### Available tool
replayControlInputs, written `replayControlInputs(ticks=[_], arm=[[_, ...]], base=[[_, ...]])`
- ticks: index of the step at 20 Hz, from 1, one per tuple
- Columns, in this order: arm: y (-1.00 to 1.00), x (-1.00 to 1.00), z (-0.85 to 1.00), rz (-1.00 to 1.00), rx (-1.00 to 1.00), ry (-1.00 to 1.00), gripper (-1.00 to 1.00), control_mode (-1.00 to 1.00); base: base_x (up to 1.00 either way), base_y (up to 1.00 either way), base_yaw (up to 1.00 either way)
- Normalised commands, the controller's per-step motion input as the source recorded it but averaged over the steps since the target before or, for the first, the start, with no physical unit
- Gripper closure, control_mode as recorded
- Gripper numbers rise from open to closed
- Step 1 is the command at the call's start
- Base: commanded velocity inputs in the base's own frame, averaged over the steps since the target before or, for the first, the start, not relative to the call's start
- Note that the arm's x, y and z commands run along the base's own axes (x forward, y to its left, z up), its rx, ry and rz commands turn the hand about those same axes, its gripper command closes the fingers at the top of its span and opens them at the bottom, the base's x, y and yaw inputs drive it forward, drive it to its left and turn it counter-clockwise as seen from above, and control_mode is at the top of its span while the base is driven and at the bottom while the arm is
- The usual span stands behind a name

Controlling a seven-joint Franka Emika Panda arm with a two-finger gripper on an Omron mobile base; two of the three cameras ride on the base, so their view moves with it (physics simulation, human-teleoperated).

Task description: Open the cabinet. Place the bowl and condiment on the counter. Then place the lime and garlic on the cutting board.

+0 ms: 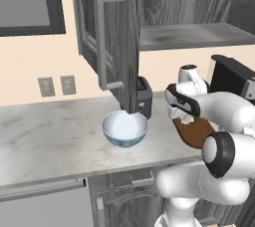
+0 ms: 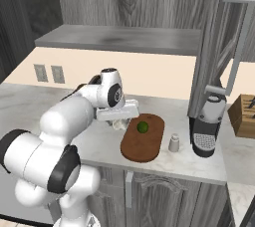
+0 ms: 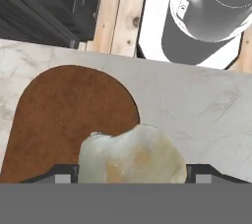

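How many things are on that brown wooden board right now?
1 for certain: a small round dark green lime lying on the oval reddish-brown wooden cutting board. A lumpy off-white garlic bulb sits between the claw's fingers at the board's edge; whether it touches the board is unclear.

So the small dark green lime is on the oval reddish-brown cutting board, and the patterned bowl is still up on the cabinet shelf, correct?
Not quite. The small dark green lime does sit on the oval reddish-brown cutting board, but the blue-and-white patterned bowl stands on the marble counter, as the left base view shows.
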Motion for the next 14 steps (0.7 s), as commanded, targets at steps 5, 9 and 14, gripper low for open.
replayControlInputs(ticks=[5, 9, 14], arm=[[-0.63, 0.13, -0.21, 0.0, 0.0, 0.01, 1.0, -1.0], [-0.51, 0.33, -0.37, 0.0, 0.0, 0.04, 1.0, -1.0], [-0.23, 0.3, -0.33, 0.0, 0.0, 0.01, 1.0, -1.0]], base=[[0.0, 0.0, 0.0], [0.0, 0.0, 0.0], [0.0, 0.0, 0.0]])
